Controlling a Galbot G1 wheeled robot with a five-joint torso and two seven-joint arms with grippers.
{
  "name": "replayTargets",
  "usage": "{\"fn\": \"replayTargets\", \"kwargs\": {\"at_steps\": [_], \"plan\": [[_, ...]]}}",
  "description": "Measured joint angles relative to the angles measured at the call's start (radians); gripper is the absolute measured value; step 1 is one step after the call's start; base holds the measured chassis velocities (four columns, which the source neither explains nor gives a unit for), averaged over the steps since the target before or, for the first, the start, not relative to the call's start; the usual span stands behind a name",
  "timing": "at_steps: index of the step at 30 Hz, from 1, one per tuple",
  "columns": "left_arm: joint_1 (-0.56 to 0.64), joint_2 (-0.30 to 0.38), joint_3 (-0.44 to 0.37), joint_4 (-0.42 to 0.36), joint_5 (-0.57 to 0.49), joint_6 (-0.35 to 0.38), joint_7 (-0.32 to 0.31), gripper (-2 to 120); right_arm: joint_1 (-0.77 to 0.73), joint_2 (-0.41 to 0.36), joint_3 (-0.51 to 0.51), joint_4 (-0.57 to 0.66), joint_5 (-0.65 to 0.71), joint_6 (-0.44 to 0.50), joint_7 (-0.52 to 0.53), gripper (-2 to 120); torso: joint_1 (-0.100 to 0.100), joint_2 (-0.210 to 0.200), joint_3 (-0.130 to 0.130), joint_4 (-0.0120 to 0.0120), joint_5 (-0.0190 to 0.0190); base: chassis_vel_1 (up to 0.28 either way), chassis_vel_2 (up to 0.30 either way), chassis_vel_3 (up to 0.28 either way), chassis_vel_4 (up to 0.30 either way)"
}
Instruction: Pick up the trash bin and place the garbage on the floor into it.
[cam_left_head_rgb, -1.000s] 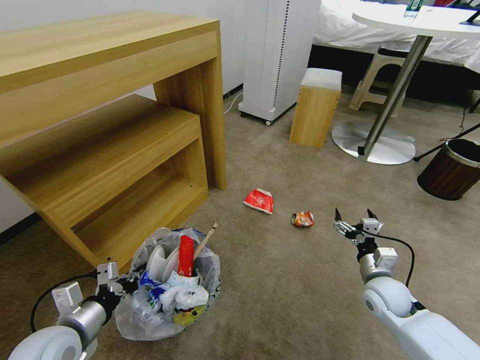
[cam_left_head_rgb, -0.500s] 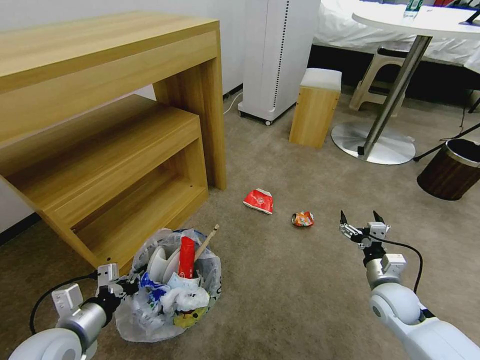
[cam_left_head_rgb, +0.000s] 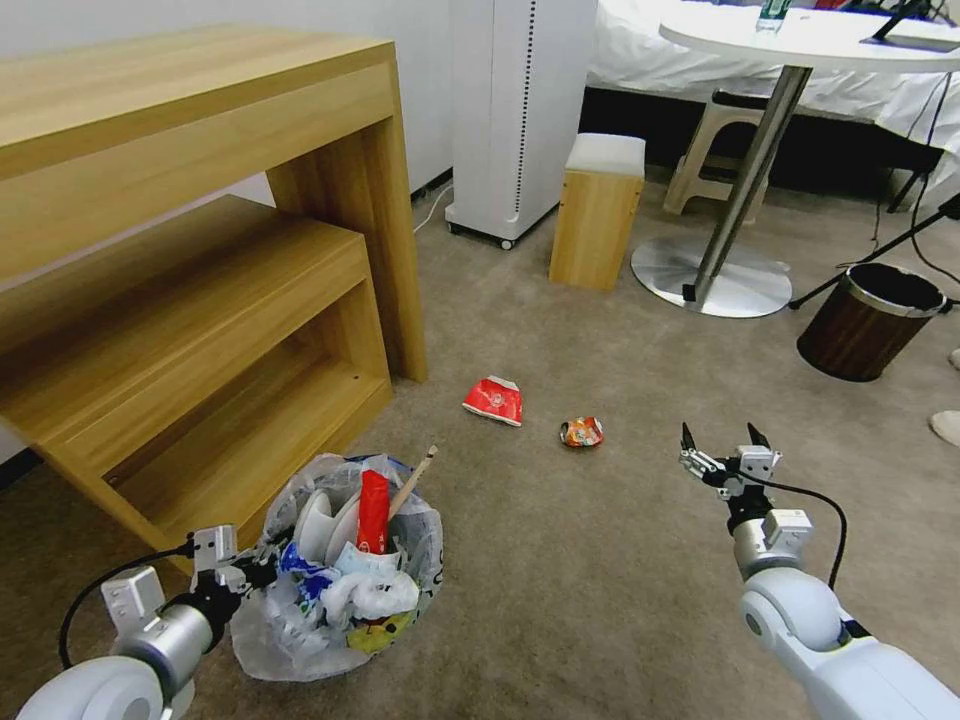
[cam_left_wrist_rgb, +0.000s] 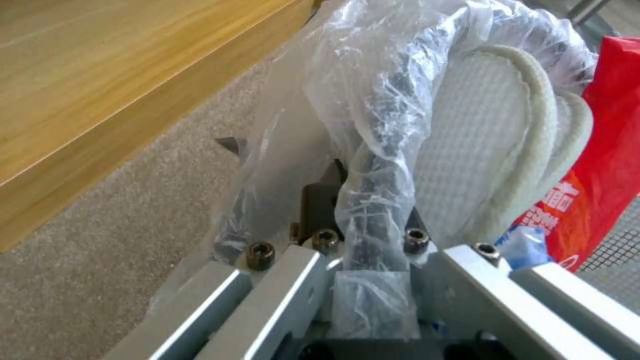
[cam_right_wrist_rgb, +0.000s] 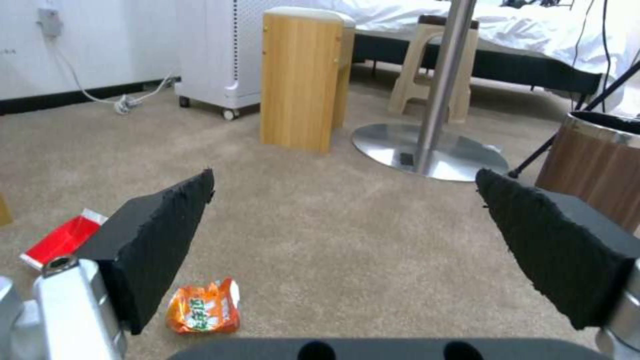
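The trash bin (cam_left_head_rgb: 300, 640) hangs low at the front left, its crinkly clear bag stuffed with white slippers (cam_left_head_rgb: 318, 522), a tall red wrapper (cam_left_head_rgb: 371, 512), a wooden stick (cam_left_head_rgb: 412, 480) and tissue. My left gripper (cam_left_head_rgb: 250, 573) is shut on the bin's bag-covered rim (cam_left_wrist_rgb: 377, 190), next to the slippers (cam_left_wrist_rgb: 480, 150). On the beige floor (cam_left_head_rgb: 560, 560) lie two pieces of garbage: a red wrapper (cam_left_head_rgb: 493, 400) and a crumpled orange can (cam_left_head_rgb: 581, 432). My right gripper (cam_left_head_rgb: 720, 447) hovers open to the right of the orange can (cam_right_wrist_rgb: 203, 307), nothing between its fingers (cam_right_wrist_rgb: 160, 240).
A wooden desk with a low shelf (cam_left_head_rgb: 200, 300) stands close on the left of the bin. Farther off are a white appliance (cam_left_head_rgb: 515, 110), a wooden stool (cam_left_head_rgb: 595, 210), a round table's metal base (cam_left_head_rgb: 715, 285) and a brown wood-grain bin (cam_left_head_rgb: 868, 322).
The whole picture has shifted left, so the camera has turned right. My right gripper drew back a little toward me and to the right. The left gripper keeps its hold on the bin.
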Motion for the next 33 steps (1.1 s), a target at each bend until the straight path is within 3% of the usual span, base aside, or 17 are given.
{"fn": "replayTargets", "kwargs": {"at_steps": [17, 33], "plan": [[-0.008, 0.006, -0.008, 0.014, -0.006, -0.001, -0.002, 1, 0.029, 0.007, -0.023, -0.033, -0.007, 0.001, -0.012, 100, 0.000, 0.000, 0.000, -0.0003, 0.0000, -0.029, 0.025, 0.025, -0.023], [-0.026, 0.011, -0.008, 0.037, -0.009, -0.003, -0.004, 1, 0.046, 0.013, -0.041, -0.056, -0.025, 0.025, -0.015, 100, 0.000, 0.000, 0.000, -0.0002, 0.0000, -0.225, 0.217, 0.217, -0.219]]}}
